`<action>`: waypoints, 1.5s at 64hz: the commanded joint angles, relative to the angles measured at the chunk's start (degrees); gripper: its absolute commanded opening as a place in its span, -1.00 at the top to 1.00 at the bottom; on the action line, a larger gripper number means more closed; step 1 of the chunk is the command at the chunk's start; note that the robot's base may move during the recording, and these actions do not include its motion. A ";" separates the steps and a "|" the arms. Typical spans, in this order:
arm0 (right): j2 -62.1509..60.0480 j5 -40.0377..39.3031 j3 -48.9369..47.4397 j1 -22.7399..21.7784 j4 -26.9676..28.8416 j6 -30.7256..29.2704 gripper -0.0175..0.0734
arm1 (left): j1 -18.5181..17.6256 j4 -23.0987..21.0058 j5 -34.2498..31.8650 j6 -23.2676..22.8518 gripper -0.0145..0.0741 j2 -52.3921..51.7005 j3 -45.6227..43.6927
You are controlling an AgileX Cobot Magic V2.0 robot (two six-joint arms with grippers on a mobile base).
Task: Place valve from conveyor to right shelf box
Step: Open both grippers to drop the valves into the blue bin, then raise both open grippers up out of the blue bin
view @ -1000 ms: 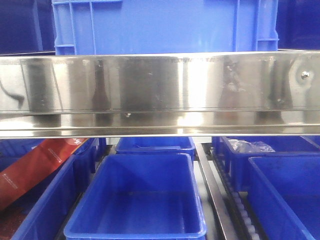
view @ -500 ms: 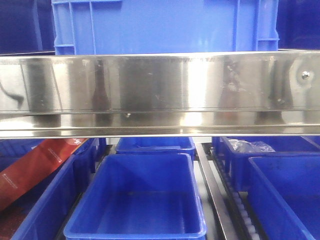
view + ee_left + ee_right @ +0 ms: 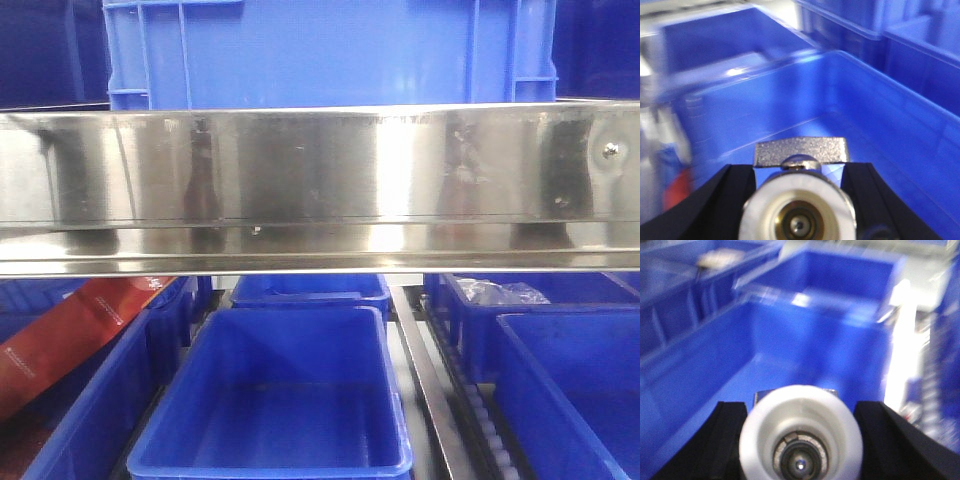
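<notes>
The right gripper has its black jaws closed on a white-collared metal valve. The valve's open bore points straight back at the camera, so its long axis runs along the gripper's reach. It hangs over a deep blue plastic box whose floor stretches away toward 12 o'clock. The box's left wall rises at 9 o'clock and a bright metal upright stands close at 2 o'clock, which is the tight side. The left gripper is clamped the same way on a silver metal valve, its flat grainy handle crosswise at 12 o'clock, in front of another blue plastic bin. Both wrist views are blurred. From the front neither arm shows, only a wide polished steel shelf rail above open blue bins. I cannot tell which of them the right wrist looks into. The right arm seems the nearer one for the right shelf box. The drop looks clear toward 12 o'clock, away from the upright.
</notes>
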 commanded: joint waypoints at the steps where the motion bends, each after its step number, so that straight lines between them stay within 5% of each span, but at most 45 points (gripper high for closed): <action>1: 2.55 -3.52 -0.95 0.81 0.42 -0.37 0.95 | -0.41 0.00 -2.45 0.12 0.92 3.53 -1.10; 20: 11.44 -3.81 -0.95 1.93 0.42 -0.37 0.92 | -0.39 -2.30 0.55 0.12 0.92 12.05 -1.10; 29: 13.16 -3.67 -0.95 1.93 0.42 -0.37 0.58 | -0.39 -2.66 1.64 0.12 0.84 13.44 -1.10; 37: 13.54 -3.21 -0.95 1.93 0.42 -0.37 0.12 | -0.39 -2.66 2.59 0.12 0.42 13.82 -1.10; 51: 13.44 -1.26 -2.02 1.93 0.42 -0.37 -0.50 | -0.39 -2.66 2.59 0.12 -0.66 13.82 -1.10; 56: 13.34 0.42 -3.57 1.93 0.53 -0.37 -0.56 | -0.39 -2.88 3.16 0.12 -0.71 13.46 -1.37; 68: 10.89 3.25 -7.17 1.93 0.79 -0.37 -0.38 | -0.39 -2.90 7.18 0.12 -0.64 11.58 -5.35; 78: 5.72 3.25 -7.27 1.83 0.79 -0.37 0.11 | -0.28 -2.48 10.84 0.12 -0.50 8.76 -10.74; 90: -0.80 3.96 -7.02 1.83 0.79 -0.37 0.85 | -0.28 0.30 14.23 0.12 0.21 3.72 -14.16; 96: -3.93 4.33 -5.82 1.71 -1.11 0.15 0.97 | -0.28 2.97 16.85 0.12 0.64 1.15 -14.16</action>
